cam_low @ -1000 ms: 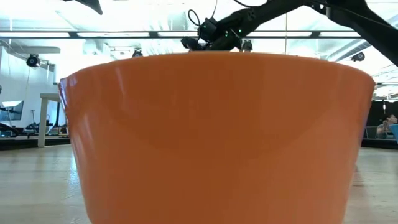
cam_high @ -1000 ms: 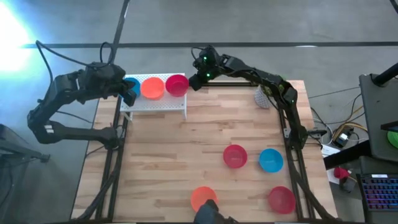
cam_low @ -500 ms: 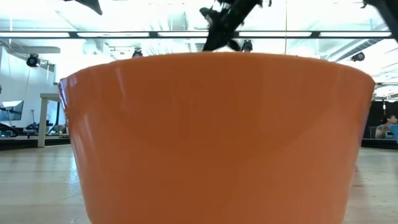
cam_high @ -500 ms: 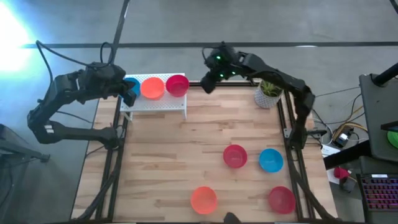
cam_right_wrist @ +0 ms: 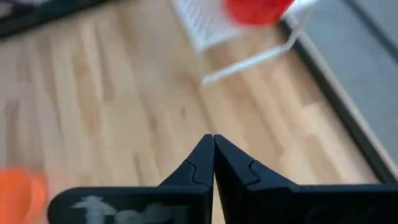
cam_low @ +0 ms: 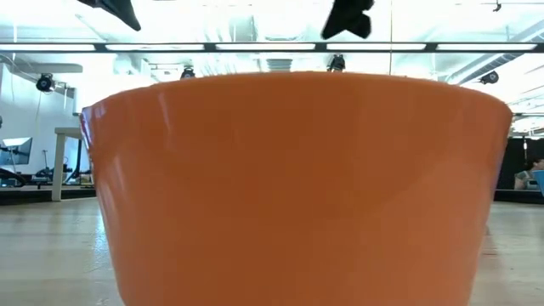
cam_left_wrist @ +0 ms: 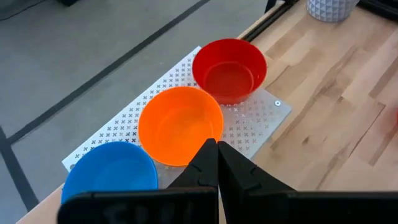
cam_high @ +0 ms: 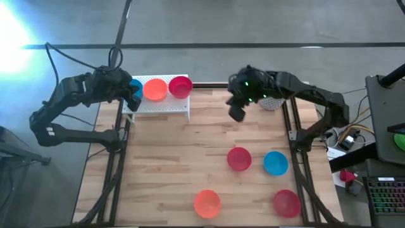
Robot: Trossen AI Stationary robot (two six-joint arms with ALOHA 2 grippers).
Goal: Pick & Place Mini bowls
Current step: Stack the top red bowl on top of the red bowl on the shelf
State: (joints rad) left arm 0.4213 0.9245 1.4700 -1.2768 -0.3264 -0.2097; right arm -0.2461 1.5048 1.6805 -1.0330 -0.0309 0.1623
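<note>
A blue (cam_left_wrist: pixel 109 173), an orange (cam_left_wrist: pixel 180 124) and a red mini bowl (cam_left_wrist: pixel 230 65) stand in a row on a white perforated shelf (cam_left_wrist: pixel 267 115) at the table's far left. My left gripper (cam_left_wrist: pixel 214 146) hovers shut above the shelf's left end (cam_high: pixel 131 95), holding nothing. Loose on the table stand a red bowl (cam_high: pixel 238 158), a blue one (cam_high: pixel 276 163), an orange one (cam_high: pixel 207 203) and another red one (cam_high: pixel 286 202). My right gripper (cam_high: pixel 236 113) hangs shut and empty over the far middle of the table (cam_right_wrist: pixel 213 140).
A white pot with a green plant (cam_high: pixel 272 99) stands at the far right, partly under my right arm. The orange bowl (cam_low: pixel 297 187) fills the low view. Bare wood lies between the shelf and the loose bowls.
My right gripper has swung away from the red bowl on the shelf, toward the table's right and near edges, rising and rolling as it went. It stays shut and empty. The bowls have not moved.
</note>
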